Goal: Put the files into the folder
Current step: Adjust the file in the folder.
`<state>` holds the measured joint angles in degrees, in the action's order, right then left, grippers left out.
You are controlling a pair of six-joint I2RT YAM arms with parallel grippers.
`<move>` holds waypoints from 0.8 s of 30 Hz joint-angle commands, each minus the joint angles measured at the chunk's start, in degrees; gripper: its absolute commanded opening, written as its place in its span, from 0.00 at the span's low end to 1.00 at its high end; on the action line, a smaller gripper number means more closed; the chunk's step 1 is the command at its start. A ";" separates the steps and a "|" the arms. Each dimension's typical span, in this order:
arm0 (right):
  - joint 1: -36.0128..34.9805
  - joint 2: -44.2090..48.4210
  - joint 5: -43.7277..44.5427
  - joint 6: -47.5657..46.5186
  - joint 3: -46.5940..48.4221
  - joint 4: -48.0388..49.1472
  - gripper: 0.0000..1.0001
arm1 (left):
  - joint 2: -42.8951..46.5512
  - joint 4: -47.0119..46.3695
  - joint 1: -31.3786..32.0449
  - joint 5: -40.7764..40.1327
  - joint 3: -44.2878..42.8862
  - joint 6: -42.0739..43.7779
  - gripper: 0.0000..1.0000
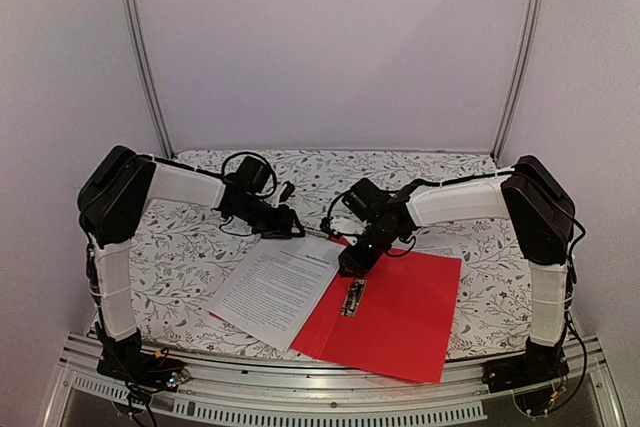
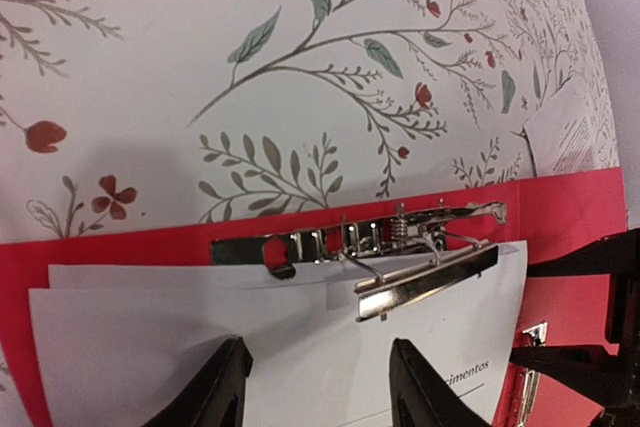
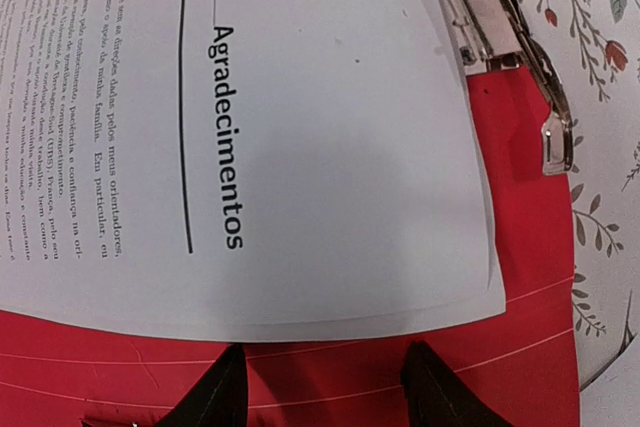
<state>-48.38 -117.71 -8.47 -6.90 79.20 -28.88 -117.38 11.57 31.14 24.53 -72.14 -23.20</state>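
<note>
The left gripper point(image 2: 318, 392) and the right gripper point(image 3: 325, 392) both hang parted, grasping nothing, just above the files point(image 1: 275, 287), which lie on the open red folder point(image 1: 405, 317) with one edge at its metal clip point(image 2: 360, 242), on the flowered surface point(image 1: 180, 267).

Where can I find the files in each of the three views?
Top external: files lie left of centre.
Left wrist: files fill the bottom centre.
Right wrist: files fill the upper left.
Shared landmark: the red folder under them, in all three.
</note>
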 commanded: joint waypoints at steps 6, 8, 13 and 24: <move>0.82 -4.37 -0.04 -0.27 -1.60 -5.48 0.53 | 6.41 -0.42 0.77 1.48 3.77 -1.43 0.50; 0.75 -4.41 -0.06 -0.24 -1.50 -5.42 0.53 | 8.33 0.07 0.77 1.08 4.54 -1.29 0.50; 0.92 -4.16 -0.59 -0.14 -0.94 -5.44 0.54 | 12.25 0.99 0.44 -0.20 6.04 -1.16 0.51; 3.50 0.95 -8.12 8.48 -2.93 -1.59 0.63 | 17.31 3.20 -0.46 -5.24 13.24 0.92 0.51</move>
<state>-46.37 -117.54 -13.39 -4.91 79.11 -28.45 -101.69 12.80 31.07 21.28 -61.56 -23.64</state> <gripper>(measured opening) 0.607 0.509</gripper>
